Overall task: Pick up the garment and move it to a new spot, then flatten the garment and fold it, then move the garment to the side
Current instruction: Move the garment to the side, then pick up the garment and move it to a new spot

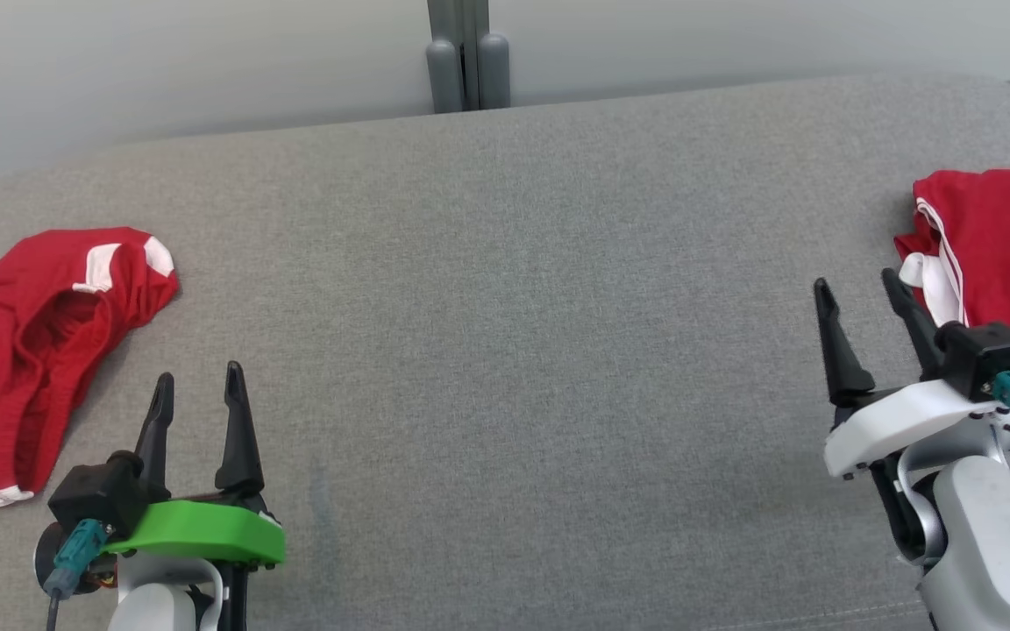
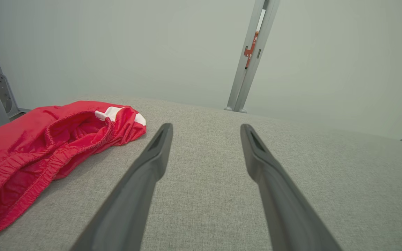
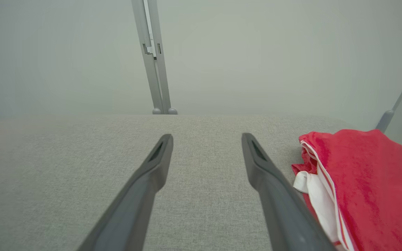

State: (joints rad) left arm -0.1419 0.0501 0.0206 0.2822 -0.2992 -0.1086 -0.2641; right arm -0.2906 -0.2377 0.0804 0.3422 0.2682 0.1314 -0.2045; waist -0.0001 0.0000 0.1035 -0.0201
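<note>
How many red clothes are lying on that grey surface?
2. One red garment lies crumpled at the surface's left end; the other garment lies at its right end, cut off by the picture's edge, so more might lie beyond.

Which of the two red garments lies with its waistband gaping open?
The left garment, beside the left gripper; the right garment lies flatter, white piping along its edge.

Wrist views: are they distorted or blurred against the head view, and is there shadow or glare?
Head view: soft even light, sharp, faint shadow beside the red shorts. Left wrist view: wide-angle bend, the grey post leans, the fingers blur near the lens. Right wrist view: post leans oppositely; no glare.
</note>
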